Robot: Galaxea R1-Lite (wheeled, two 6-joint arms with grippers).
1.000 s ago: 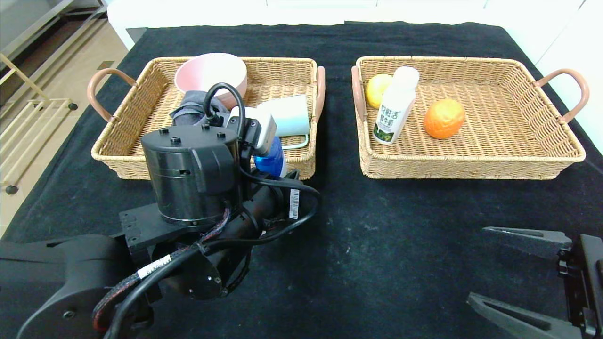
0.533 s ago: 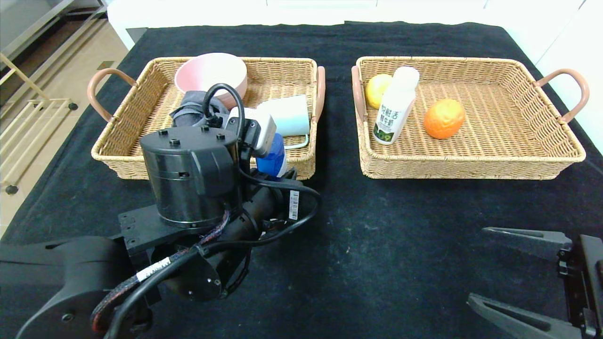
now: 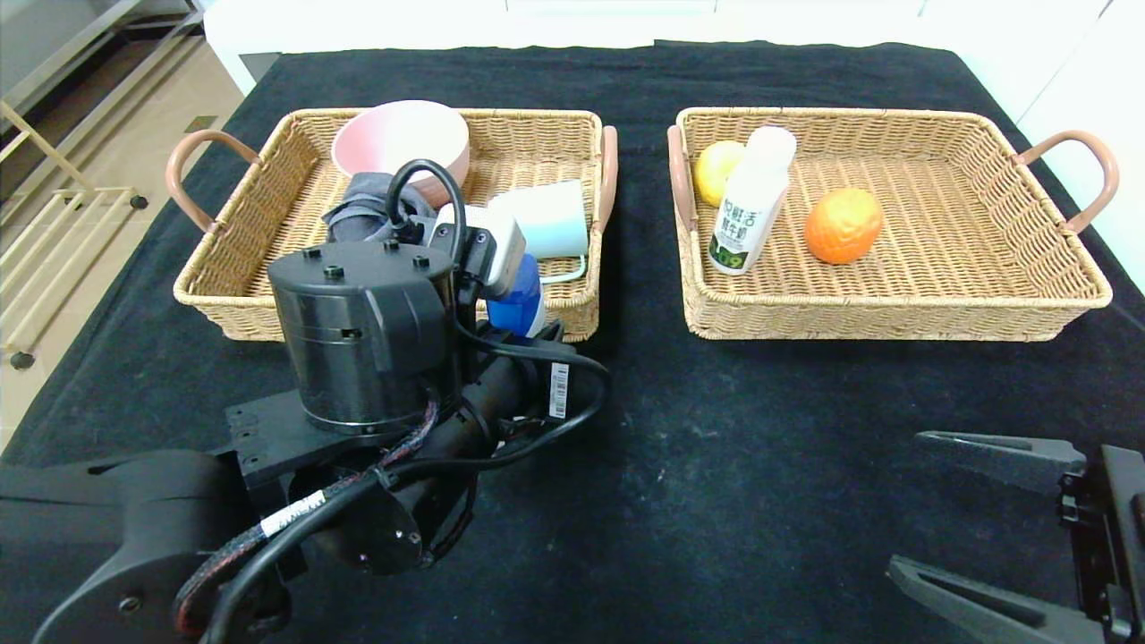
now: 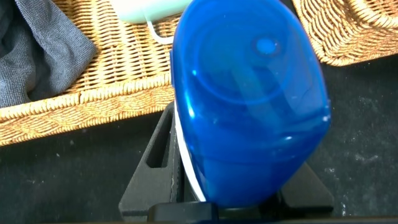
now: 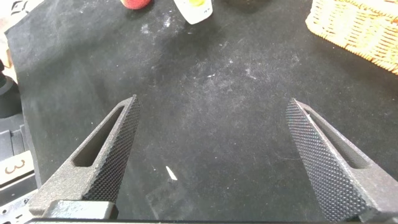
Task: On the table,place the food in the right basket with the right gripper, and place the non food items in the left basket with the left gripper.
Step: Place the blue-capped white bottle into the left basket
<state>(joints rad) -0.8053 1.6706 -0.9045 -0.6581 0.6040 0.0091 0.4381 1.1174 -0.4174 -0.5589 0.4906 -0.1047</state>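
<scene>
My left gripper (image 3: 523,322) is shut on the blue-capped white bottle (image 3: 517,300), at the front right corner of the left basket (image 3: 268,295). In the left wrist view the blue cap (image 4: 249,106) fills the space between the fingers (image 4: 155,168). The right basket (image 3: 894,309) holds the yellow pear-like fruit (image 3: 716,170), the green-labelled white bottle (image 3: 747,215) and the orange (image 3: 841,224). My right gripper (image 3: 975,519) is open and empty over the table (image 3: 760,447) at the front right. A red fruit (image 5: 135,2) shows at the edge of the right wrist view.
The left basket holds a pink bowl (image 3: 400,143), a grey cloth (image 3: 358,210) and a pale mug (image 3: 547,219). A white object with a yellow mark (image 5: 194,9) lies on the cloth near the red fruit. A basket corner (image 5: 354,31) shows in the right wrist view.
The left arm has shifted only very slightly with the bottle. The right arm has not moved.
</scene>
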